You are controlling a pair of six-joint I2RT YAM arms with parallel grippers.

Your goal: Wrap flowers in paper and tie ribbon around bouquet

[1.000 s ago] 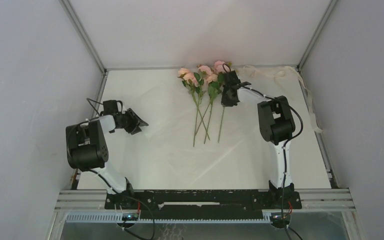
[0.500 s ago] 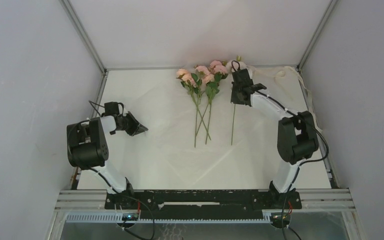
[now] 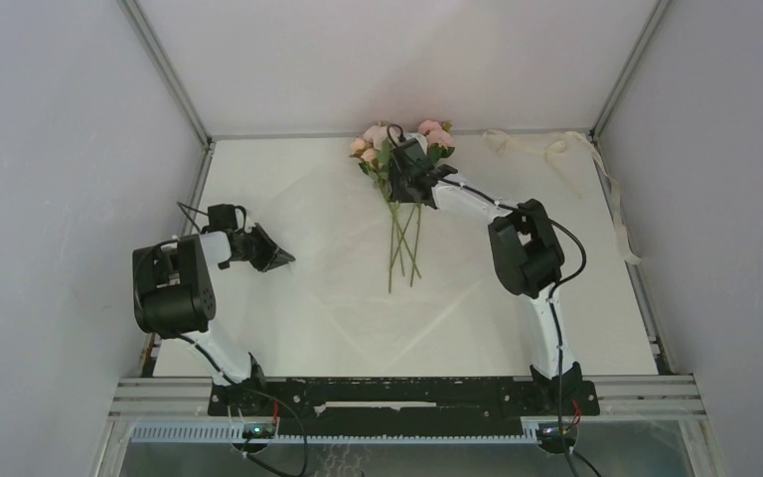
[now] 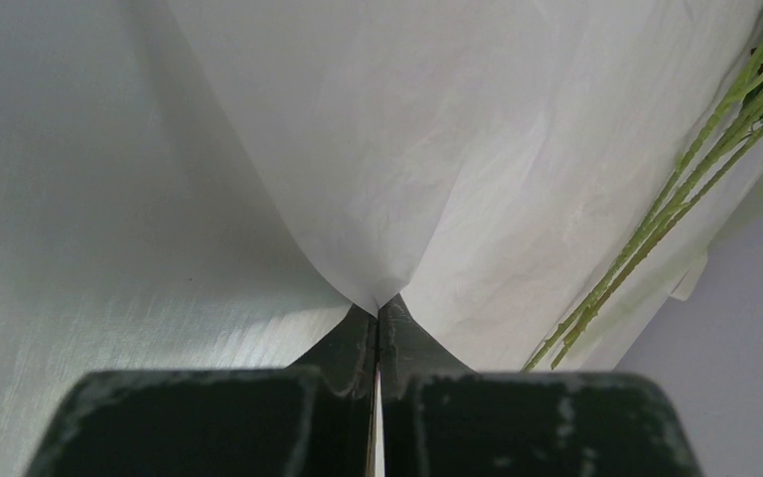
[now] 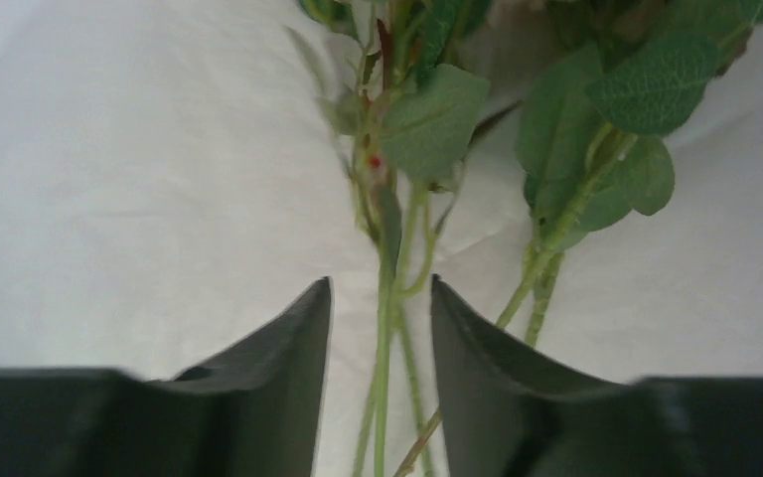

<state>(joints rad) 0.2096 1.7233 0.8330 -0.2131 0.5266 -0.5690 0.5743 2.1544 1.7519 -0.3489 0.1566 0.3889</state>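
The flowers [image 3: 438, 134], pale pink blooms on long green stems, lie on the large white paper [image 3: 338, 293] at the back centre. My right gripper [image 3: 406, 167] hovers over the bunch just below the blooms. In the right wrist view it [image 5: 380, 298] is open, with thin stems [image 5: 385, 328] running between its fingers, which stand apart from them. My left gripper [image 3: 276, 256] is at the paper's left corner. In the left wrist view its jaws [image 4: 378, 310] are shut on that corner, and the paper [image 4: 358, 149] rises from them in a fold. The cream ribbon [image 3: 546, 146] lies at the back right.
The ribbon trails down along the right wall [image 3: 620, 214]. Grey walls close in the table on the left, back and right. The stems' lower ends [image 3: 403, 260] reach toward the table's middle. The arms' base rail [image 3: 397, 393] runs along the near edge.
My right arm swung out to the right with one stem, then back left to the bunch, and its jaws opened. That stem now lies with the others. My left gripper closed on the paper's corner.
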